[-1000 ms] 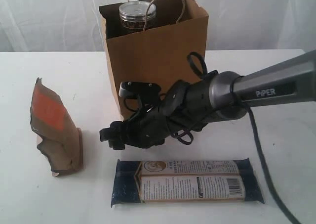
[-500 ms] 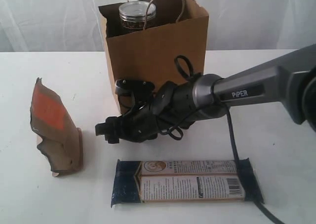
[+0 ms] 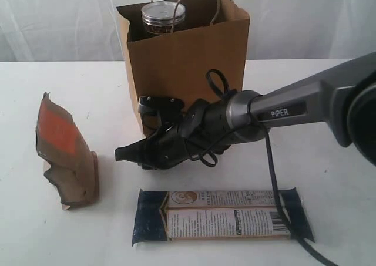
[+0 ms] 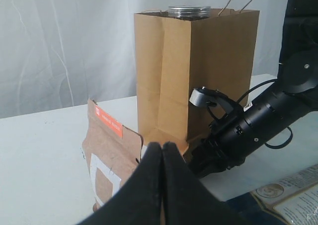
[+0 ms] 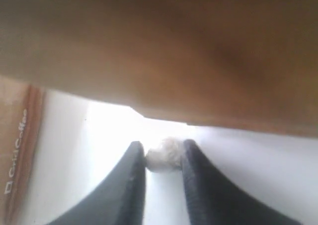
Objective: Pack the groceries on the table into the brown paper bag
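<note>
The brown paper bag point(image 3: 188, 60) is standing mid-table point(image 3: 341, 178), holding the clear jar point(image 3: 163, 16); orange-brown pouch point(image 3: 61, 151) and long navy packet point(image 3: 220, 215) are sitting outside; right gripper point(image 5: 164, 146) is pinching a small white lump point(image 5: 163, 156); left gripper point(image 4: 162, 150) is pressing closed, empty.

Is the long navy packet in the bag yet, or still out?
Out: the long navy packet lies flat on the table in front of the brown paper bag.
</note>
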### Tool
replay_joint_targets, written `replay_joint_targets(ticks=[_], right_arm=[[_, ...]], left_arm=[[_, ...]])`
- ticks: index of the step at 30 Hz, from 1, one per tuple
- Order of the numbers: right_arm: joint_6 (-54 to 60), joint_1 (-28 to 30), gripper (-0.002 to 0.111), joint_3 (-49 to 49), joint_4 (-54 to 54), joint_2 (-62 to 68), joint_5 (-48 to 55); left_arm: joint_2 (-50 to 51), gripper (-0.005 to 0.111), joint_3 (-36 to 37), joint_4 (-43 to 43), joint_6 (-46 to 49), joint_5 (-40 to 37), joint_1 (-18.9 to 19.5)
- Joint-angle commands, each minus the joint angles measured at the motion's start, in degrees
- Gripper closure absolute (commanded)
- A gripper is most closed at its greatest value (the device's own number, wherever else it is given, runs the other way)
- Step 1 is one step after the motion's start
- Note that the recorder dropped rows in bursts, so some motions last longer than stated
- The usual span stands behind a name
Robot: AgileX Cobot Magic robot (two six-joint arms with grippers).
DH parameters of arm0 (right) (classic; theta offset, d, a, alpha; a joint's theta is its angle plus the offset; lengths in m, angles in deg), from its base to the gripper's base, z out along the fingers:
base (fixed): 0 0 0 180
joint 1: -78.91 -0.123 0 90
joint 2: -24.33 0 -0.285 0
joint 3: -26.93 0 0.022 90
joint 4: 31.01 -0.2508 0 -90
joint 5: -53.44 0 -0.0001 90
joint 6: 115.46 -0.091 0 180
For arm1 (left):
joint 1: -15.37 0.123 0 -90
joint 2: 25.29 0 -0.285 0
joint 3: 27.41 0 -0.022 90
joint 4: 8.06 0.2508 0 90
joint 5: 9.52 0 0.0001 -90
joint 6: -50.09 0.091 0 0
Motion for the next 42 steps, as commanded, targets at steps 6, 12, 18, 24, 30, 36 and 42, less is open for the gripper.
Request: replay_joint_targets(ticks=[6, 12, 18, 24, 30, 36, 42], right_arm=[[-0.2, 0.0, 0.108, 0.9, 3.2, 1.9, 6.6], [-0.4, 0.0, 0.108, 5.1, 3.2, -0.7, 6.7], [-0.1, 0.1, 0.108, 14.0, 3.2, -8.3, 2.5], [3.3, 0.1, 0.108, 22.0, 3.6, -20.2, -0.9], [5.6, 2.3, 0.108, 25.1, 9.5, -35.7, -2.1], [5.9, 9.8, 0.108, 25.0, 10.4, -48.2, -2.4], [9.3, 16.7, 0.108, 22.4, 10.9, -52.2, -5.4]], left_arm=[[-0.3, 0.107, 0.1, 0.6, 0.2, 0.5, 0.0], [-0.3, 0.107, 0.1, 0.6, 0.2, 0.5, 0.0], [-0.3, 0.107, 0.1, 0.6, 0.2, 0.5, 0.0], [-0.3, 0.107, 0.1, 0.6, 0.2, 0.5, 0.0], [-0.3, 0.107, 0.1, 0.6, 0.2, 0.5, 0.0], [-0.3, 0.107, 0.1, 0.6, 0.2, 0.5, 0.0], [-0.3, 0.107, 0.1, 0.6, 0.2, 0.5, 0.0]])
